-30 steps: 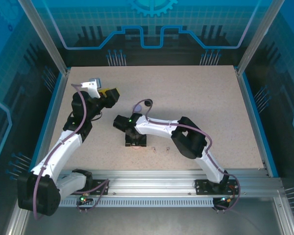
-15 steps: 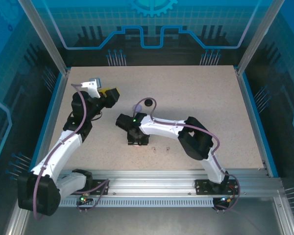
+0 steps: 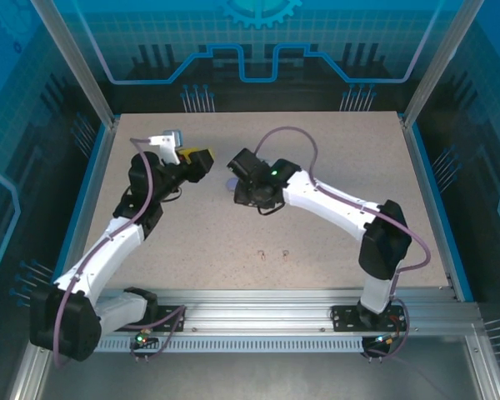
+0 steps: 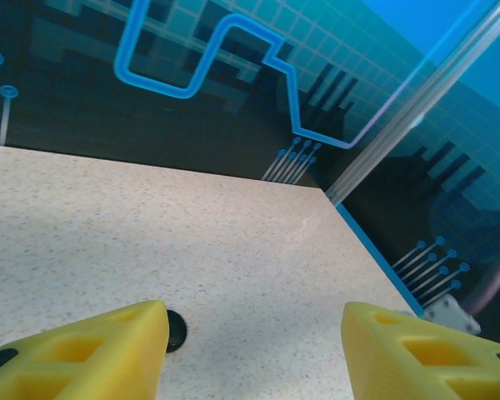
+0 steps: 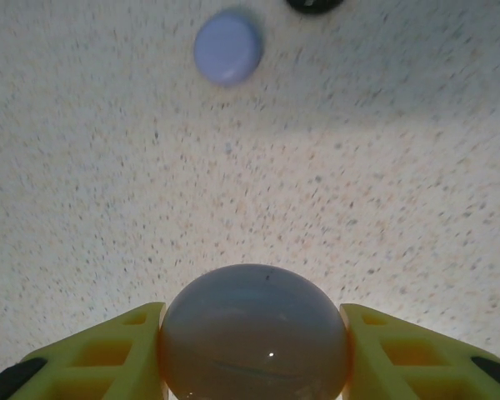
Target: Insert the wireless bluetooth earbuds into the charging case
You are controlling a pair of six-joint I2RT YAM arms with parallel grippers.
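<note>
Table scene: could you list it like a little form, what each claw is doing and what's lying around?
Left gripper: open, empty, above the table
Right gripper: shut on a round pale case
Lavender case: on the table, just beyond the right gripper
Black case: on the table, seen next to one left finger
Specks: two, near the table's front; possibly earbuds, too small to tell
</note>
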